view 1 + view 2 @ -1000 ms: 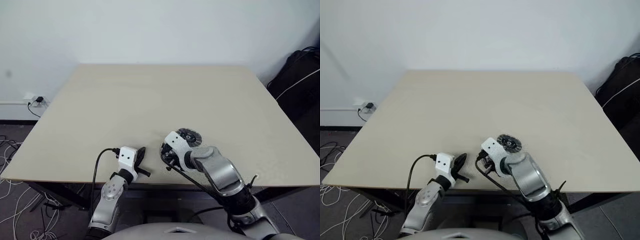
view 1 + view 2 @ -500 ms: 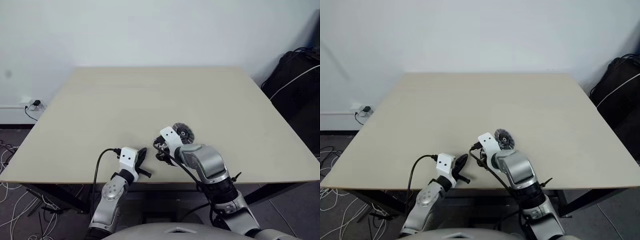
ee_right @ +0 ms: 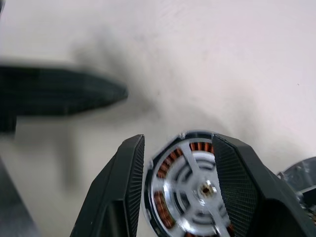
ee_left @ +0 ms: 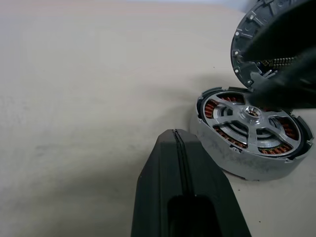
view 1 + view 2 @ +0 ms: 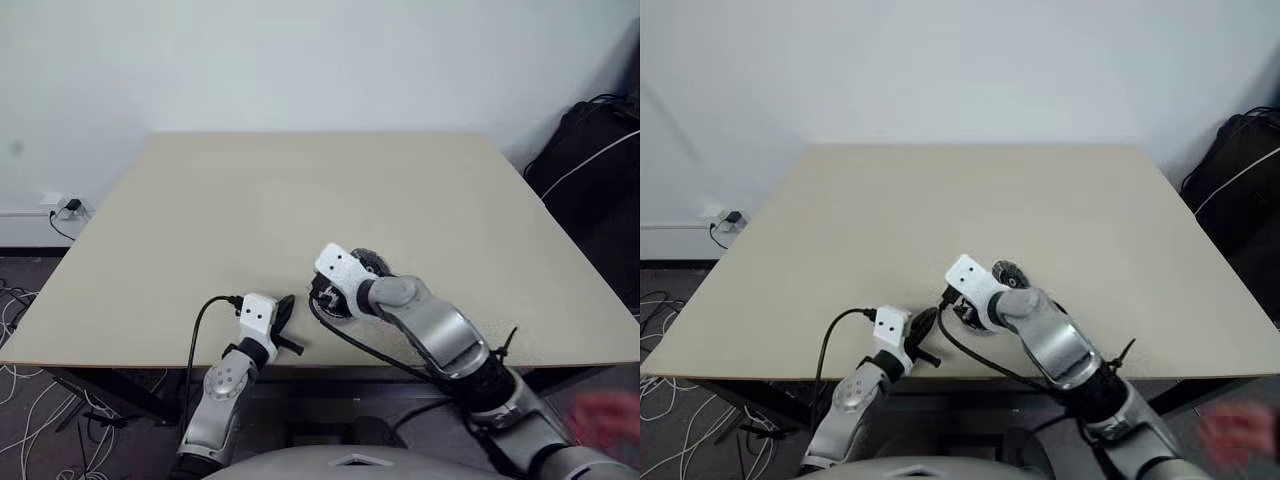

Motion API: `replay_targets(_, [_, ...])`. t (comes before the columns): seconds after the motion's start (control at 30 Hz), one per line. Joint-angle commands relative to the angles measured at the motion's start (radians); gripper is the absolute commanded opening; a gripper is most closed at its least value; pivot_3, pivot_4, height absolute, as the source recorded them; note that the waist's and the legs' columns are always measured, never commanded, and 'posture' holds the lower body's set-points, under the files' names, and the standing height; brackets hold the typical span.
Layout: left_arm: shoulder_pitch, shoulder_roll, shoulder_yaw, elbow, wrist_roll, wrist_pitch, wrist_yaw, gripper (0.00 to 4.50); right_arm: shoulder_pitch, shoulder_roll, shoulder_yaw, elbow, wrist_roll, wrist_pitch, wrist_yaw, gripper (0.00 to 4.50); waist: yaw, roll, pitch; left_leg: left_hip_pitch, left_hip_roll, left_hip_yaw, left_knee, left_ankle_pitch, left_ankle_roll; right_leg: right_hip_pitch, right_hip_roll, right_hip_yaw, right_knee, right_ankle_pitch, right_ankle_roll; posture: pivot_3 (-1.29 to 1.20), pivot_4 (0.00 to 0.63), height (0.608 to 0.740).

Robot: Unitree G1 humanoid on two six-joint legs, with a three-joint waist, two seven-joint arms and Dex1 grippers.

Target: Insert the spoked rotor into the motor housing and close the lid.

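The motor housing [image 4: 252, 131] is a grey cup lying flat near the table's front edge. Copper windings show inside it, with the spoked rotor [image 4: 248, 114] and its silver spokes over them. My right gripper [image 3: 177, 138] is open just above the housing [image 3: 190, 190], one finger to each side. The ribbed lid [image 4: 247, 42] stands tilted on edge just behind the housing, partly hidden by a right finger; from above the lid [image 5: 370, 260] peeks out past the right wrist. Whether it leans on that finger I cannot tell. My left gripper [image 4: 175, 136] is shut and empty, a little to the left of the housing.
The beige table [image 5: 300, 190] stretches bare toward the wall. A black bag [image 5: 590, 150] sits on the floor to the right. Cables and a wall socket [image 5: 65, 205] are on the left. A blurred red shape [image 5: 610, 415] shows at lower right, off the table.
The right gripper has opened, rolled and shifted left and up, from the lid to above the housing. The left gripper has stayed still. The camera shifted slightly.
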Motion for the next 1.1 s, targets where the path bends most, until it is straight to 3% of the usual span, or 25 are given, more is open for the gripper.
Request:
replay_targets(0.03, [-0.018, -0.004, -0.007, -0.008, -0.011, -0.007, -0.012, 0.00, -0.046, -0.121, 0.079, -0.038, -0.029, -0.138, 0.102, 2.31, 0.001, -0.001, 0.000, 0.000, 0.000, 0.000, 0.000, 0.000, 0.000, 0.000, 0.000, 0.000, 0.000, 0.000, 0.000, 0.00, 0.000, 0.740])
replay_targets(0.3, [-0.010, -0.002, -0.002, -0.015, -0.011, -0.002, -0.015, 0.00, -0.074, -0.349, 0.235, -0.109, -0.114, -0.386, 0.335, 2.31, 0.004, -0.005, 0.003, -0.001, 0.001, 0.000, 0.000, -0.001, 0.001, 0.000, 0.000, -0.001, -0.002, -0.001, 0.001, 0.00, 0.000, 0.740])
replay_targets(1.1, [-0.018, 0.009, -0.013, -0.011, 0.006, -0.009, -0.021, 0.00, -0.035, -0.298, 0.201, -0.056, -0.216, -0.421, 0.391, 2.31, 0.027, -0.008, 0.006, -0.001, 0.001, 0.000, 0.000, -0.001, 0.001, 0.000, 0.000, 0.000, -0.002, 0.000, 0.001, 0.00, 0.000, 0.740])
